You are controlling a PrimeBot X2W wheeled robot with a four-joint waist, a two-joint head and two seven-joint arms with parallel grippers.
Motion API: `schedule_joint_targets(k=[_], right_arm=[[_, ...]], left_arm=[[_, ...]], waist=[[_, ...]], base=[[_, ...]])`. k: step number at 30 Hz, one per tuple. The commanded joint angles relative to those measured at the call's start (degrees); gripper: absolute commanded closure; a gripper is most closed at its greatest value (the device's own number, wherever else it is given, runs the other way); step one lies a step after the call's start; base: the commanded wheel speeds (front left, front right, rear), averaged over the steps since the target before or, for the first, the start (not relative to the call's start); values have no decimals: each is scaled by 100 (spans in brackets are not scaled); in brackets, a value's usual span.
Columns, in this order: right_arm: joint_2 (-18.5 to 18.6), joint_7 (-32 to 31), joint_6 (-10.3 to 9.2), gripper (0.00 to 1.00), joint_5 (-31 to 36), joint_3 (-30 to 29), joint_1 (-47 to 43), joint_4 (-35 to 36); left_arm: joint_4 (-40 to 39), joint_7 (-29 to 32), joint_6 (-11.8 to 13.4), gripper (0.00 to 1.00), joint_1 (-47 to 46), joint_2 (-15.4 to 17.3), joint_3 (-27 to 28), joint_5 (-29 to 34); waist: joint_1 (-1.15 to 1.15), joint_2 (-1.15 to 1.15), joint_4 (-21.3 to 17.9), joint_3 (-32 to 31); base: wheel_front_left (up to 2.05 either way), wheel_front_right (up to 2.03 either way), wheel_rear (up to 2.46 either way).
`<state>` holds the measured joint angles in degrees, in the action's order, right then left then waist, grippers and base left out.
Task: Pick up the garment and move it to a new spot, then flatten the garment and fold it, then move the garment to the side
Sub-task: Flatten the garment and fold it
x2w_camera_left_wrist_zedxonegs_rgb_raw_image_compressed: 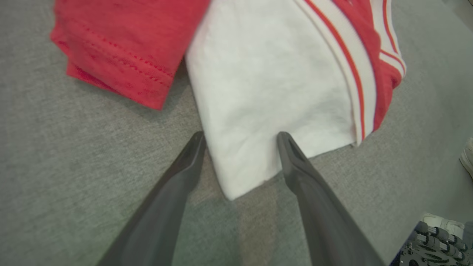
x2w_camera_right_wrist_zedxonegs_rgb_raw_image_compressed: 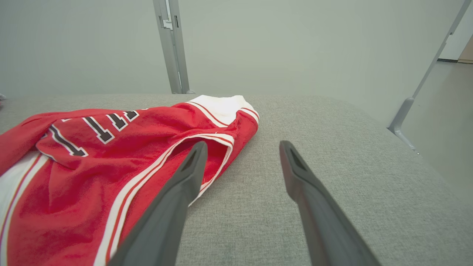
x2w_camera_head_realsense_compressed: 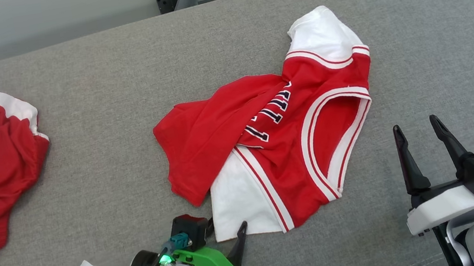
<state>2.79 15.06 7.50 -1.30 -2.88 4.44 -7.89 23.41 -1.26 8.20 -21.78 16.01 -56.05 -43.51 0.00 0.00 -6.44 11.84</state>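
Bare lab-like test space: grey padded table (x2w_camera_head_realsense_compressed: 88,195), plain pale wall (x2w_camera_right_wrist_zedxonegs_rgb_raw_image_compressed: 295,44), metal frame post (x2w_camera_right_wrist_zedxonegs_rgb_raw_image_compressed: 172,44).

Wide-spread left pincer (x2w_camera_left_wrist_zedxonegs_rgb_raw_image_compressed: 241,136) at the white corner of the red-and-white garment (x2w_camera_left_wrist_zedxonegs_rgb_raw_image_compressed: 273,74), on grey cloth (x2w_camera_left_wrist_zedxonegs_rgb_raw_image_compressed: 74,155)

Jersey (x2w_camera_head_realsense_compressed: 286,154) lettering (x2w_camera_head_realsense_compressed: 272,110) partly hidden by folds

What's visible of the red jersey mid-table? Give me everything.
The jersey is red knit-looking fabric with white panels, white-and-red striped trim round an armhole, and dark white-outlined lettering, partly hidden in folds. It lies crumpled and half folded over itself on the grey fabric surface, not flattened. One white corner points toward the robot; the open left tool straddles that corner, contact unclear. The right tool stands open beside it, apart.
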Motion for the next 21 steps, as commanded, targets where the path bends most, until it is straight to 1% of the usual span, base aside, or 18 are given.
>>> schedule_joint_targets(k=[1,2,3,5,8,10,13,17,21], right_arm=[[19,18,-2,0,4,13,64,-5],[20,18,-2,0,-2,14,67,-7],[19,18,-2,0,-6,16,66,-5],[19,18,-2,0,-12,14,67,-5],[19,18,-2,0,-6,43,71,-38],[19,18,-2,0,-13,61,72,-52],[19,18,-2,0,-23,83,43,-64],[19,18,-2,0,-20,74,-18,-74],[19,18,-2,0,-6,56,-72,-84]], left_arm=[[50,95,-95,37,131,31,-90,-100],[18,115,-168,76,136,18,-118,-132],[-41,128,-238,100,135,-19,-120,-186],[-158,166,-349,100,84,-58,-111,-232],[-460,167,-479,100,-106,-190,149,-584],[-686,130,-533,100,-173,-298,382,-848],[-1165,127,-568,100,-236,-377,822,-1351],[-1944,190,-501,100,-361,-302,1368,-1854],[-2698,240,-302,100,-488,-198,1869,-2217]], waist=[[0,0,-55,20],[0,0,-73,25],[0,0,-87,31],[0,0,-111,35],[0,0,-159,10],[0,0,-188,-16],[0,0,-232,-68],[0,0,-265,-135],[0,0,-258,-222]], base=[[0,0,0],[0,0,0],[0,0,0],[0,0,0],[0,0,0],[0,0,0],[0,0,0],[0,0,0],[0,0,0]])
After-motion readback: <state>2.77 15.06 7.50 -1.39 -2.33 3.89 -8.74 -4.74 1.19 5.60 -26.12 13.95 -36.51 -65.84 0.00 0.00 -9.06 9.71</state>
